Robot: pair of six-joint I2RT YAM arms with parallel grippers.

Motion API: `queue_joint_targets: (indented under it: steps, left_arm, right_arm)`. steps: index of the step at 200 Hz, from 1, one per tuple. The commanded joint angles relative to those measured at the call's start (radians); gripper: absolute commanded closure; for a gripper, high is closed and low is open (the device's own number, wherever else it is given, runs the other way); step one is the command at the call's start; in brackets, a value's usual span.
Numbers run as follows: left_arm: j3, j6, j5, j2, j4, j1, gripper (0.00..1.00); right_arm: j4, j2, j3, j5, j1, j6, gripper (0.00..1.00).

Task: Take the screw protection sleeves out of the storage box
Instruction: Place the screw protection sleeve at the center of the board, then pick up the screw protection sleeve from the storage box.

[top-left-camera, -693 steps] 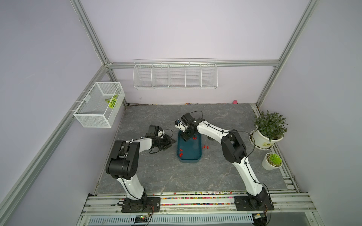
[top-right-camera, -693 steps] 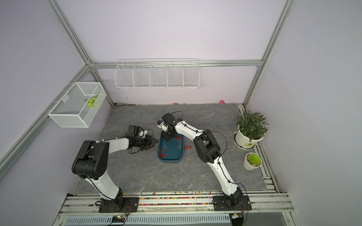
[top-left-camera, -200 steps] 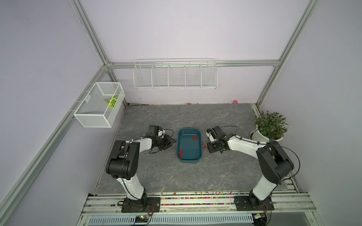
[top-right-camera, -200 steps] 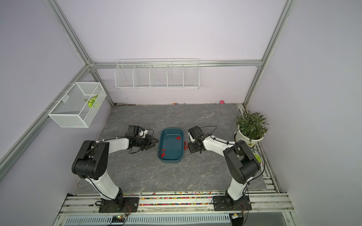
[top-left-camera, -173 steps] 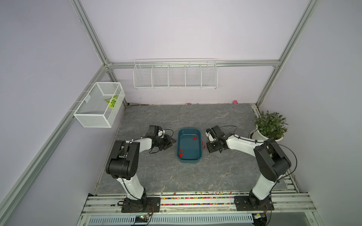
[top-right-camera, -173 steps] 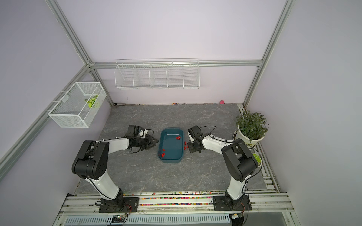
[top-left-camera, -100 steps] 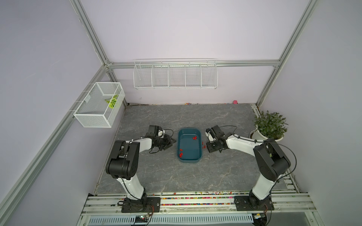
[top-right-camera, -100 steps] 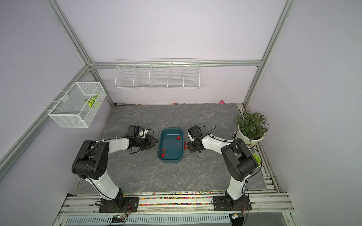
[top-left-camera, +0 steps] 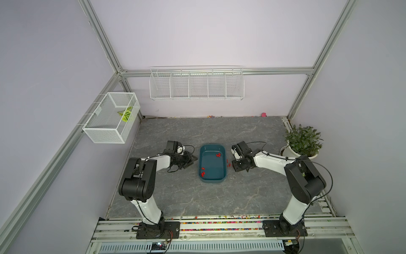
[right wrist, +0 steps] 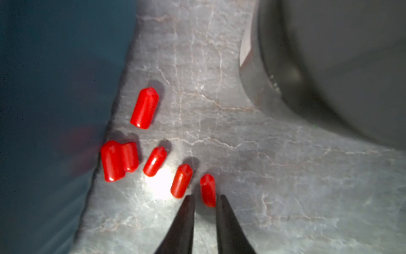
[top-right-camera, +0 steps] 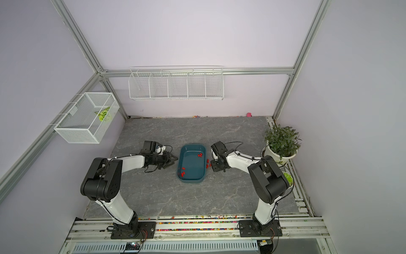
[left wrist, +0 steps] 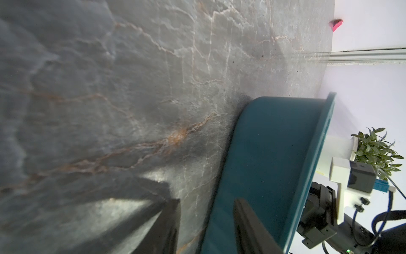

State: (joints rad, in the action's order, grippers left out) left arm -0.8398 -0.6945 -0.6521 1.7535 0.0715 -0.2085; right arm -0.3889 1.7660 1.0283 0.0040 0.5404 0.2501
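Observation:
The teal storage box (top-left-camera: 212, 163) (top-right-camera: 193, 163) lies mid-table, with a few red screw protection sleeves (top-left-camera: 218, 155) (top-right-camera: 183, 173) inside. Several more sleeves (right wrist: 145, 107) lie on the grey table by its right wall (right wrist: 55, 88). My right gripper (right wrist: 205, 199) (top-left-camera: 233, 166) (top-right-camera: 212, 167) hangs low over them, open. Its thin black tips stand on either side of one sleeve's (right wrist: 207, 190) end without squeezing it. My left gripper (left wrist: 206, 220) (top-left-camera: 193, 158) (top-right-camera: 174, 158) rests open against the box's left wall (left wrist: 263, 154), holding nothing.
A potted plant (top-left-camera: 303, 143) and a smaller pot (top-right-camera: 287, 178) stand at the right edge. White wire baskets (top-left-camera: 196, 84) (top-left-camera: 111, 119) hang on the back and left walls. Coloured beads (top-left-camera: 219, 222) line the front rail. A blurred grey round shape (right wrist: 329, 66) sits close to the right gripper.
The right gripper left the box's far end for the table beside its right wall. Over the last second its jaws parted, leaving a sleeve on the table. The left arm stayed still.

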Motion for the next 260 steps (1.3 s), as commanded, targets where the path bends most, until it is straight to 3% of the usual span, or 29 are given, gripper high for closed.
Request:
queue_joint_targets:
  steps: [1,76,131,168,228,260]
  left_arm:
    - [-0.011,0.018,-0.004,0.004,-0.016,0.004,0.54]
    - [-0.010,0.018,-0.007,0.003,-0.019,0.004,0.54]
    - [-0.008,0.018,-0.004,-0.003,-0.022,0.003,0.54]
    - [-0.001,0.017,-0.001,-0.010,-0.027,0.003,0.54]
    - [0.008,0.015,0.004,-0.023,-0.033,0.004,0.54]
    - [0.006,0.018,0.001,-0.023,-0.033,0.003,0.54]
  right_arm:
    - [-0.036,-0.061,0.009,0.016,-0.006,0.005,0.73]
    - [-0.074,-0.194,0.023,0.023,-0.004,0.010,0.66]
    - [-0.099,-0.202,0.129,-0.071,0.006,0.018,0.64]
    - [-0.130,-0.120,0.261,-0.077,0.047,0.012,0.65]
    - [-0.259,0.132,0.569,-0.022,0.133,-0.049,0.70]
    - [-0.297,0.237,0.650,0.016,0.156,-0.082,0.72]
